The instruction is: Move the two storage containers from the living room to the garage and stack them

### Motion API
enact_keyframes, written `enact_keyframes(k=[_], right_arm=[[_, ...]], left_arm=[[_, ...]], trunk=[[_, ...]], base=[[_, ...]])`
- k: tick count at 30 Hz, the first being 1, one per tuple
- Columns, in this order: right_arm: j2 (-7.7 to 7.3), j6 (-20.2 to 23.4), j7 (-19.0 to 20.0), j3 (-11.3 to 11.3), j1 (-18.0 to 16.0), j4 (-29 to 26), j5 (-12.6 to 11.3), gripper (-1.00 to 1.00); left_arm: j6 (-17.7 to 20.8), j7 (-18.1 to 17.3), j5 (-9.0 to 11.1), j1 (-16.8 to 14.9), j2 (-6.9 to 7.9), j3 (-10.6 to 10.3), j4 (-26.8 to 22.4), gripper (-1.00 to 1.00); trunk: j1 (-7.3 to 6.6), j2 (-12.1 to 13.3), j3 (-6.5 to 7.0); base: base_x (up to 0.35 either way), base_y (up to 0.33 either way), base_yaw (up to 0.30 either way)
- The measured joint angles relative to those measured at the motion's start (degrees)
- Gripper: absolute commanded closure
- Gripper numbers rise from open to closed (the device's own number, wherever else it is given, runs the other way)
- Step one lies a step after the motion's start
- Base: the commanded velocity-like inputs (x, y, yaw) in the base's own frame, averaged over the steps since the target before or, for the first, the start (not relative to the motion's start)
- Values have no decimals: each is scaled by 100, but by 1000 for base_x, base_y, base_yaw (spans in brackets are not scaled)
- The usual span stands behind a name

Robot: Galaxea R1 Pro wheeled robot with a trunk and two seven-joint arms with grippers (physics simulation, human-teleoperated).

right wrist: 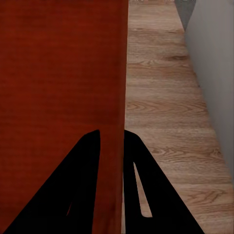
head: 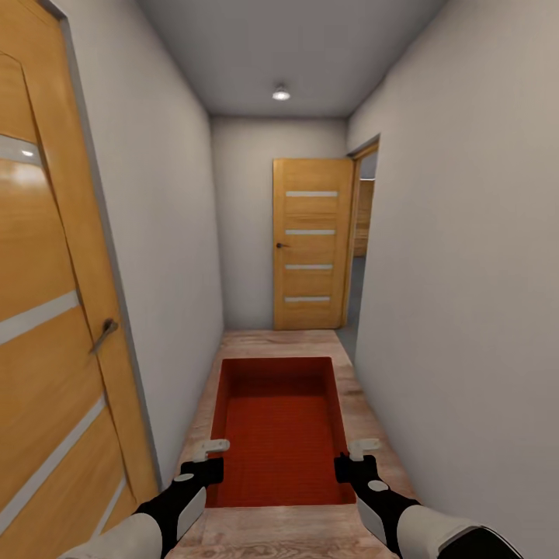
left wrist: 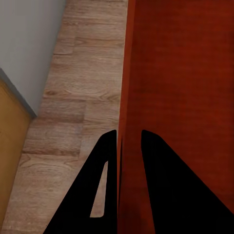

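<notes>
An orange-red tub (head: 281, 423) hangs above the wood-plank hallway floor (head: 373, 423), ribbed inside and with nothing in it (a wooden door (head: 312, 244) stands ahead). The left gripper (head: 208, 460) pinches its left wall and the right gripper (head: 359, 458) its right wall, fingers nearly closed.

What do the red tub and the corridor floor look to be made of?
The storage container looks like thin matte plastic: even orange-red colour, straight slim walls, fine ribbing inside. The left pincer and right pincer each straddle a side wall. The floor reads as pale wood plank or laminate, with visible grain and board seams; a render can't settle which.
</notes>
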Motion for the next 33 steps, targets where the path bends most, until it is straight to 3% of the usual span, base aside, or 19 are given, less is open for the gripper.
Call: enact_keyframes(k=[33], right_arm=[[-8,5,3,-5,0,-3,28,100]], left_arm=[[-28,7,13,-2,-9,3,33,100]], trunk=[[1,0,0]], base=[[312,0,0]])
